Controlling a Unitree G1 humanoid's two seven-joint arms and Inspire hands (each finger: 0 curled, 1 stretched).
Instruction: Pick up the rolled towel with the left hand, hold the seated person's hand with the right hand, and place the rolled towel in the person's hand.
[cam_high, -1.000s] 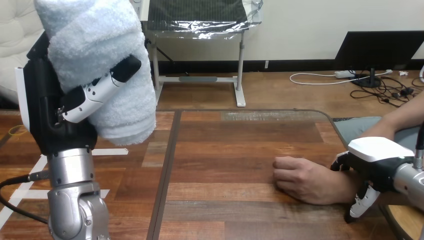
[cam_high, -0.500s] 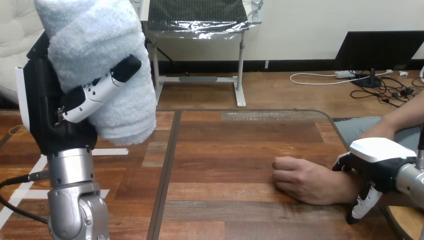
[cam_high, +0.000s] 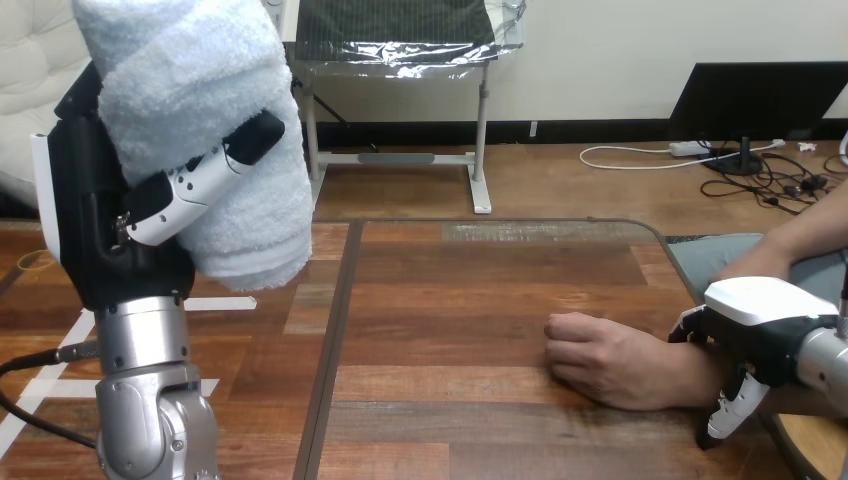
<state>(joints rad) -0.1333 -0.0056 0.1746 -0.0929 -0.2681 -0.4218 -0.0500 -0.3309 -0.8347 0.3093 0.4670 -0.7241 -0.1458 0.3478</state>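
Left hand (cam_high: 120, 215) clasps the pale blue rolled terry towel (cam_high: 200, 120), held high with its long axis running 11 to 5 o'clock. The person's curled hand (cam_high: 600, 360) rests on the wooden surface (cam_high: 450, 300) toward 4 o'clock. The right hand (cam_high: 765, 325) sits over the wrist; whether it grips cannot be told.

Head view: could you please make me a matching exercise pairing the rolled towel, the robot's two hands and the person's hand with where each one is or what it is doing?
Things:
1. rolled towel
2. left hand
3. right hand
4. person's hand

Places or states:
A. resting on the table, fingers curled under
B. pale, raised high at the view's left
C. over the person's wrist, at the view's right
D. fingers curled round the towel

Pairs: 1-B, 2-D, 3-C, 4-A.
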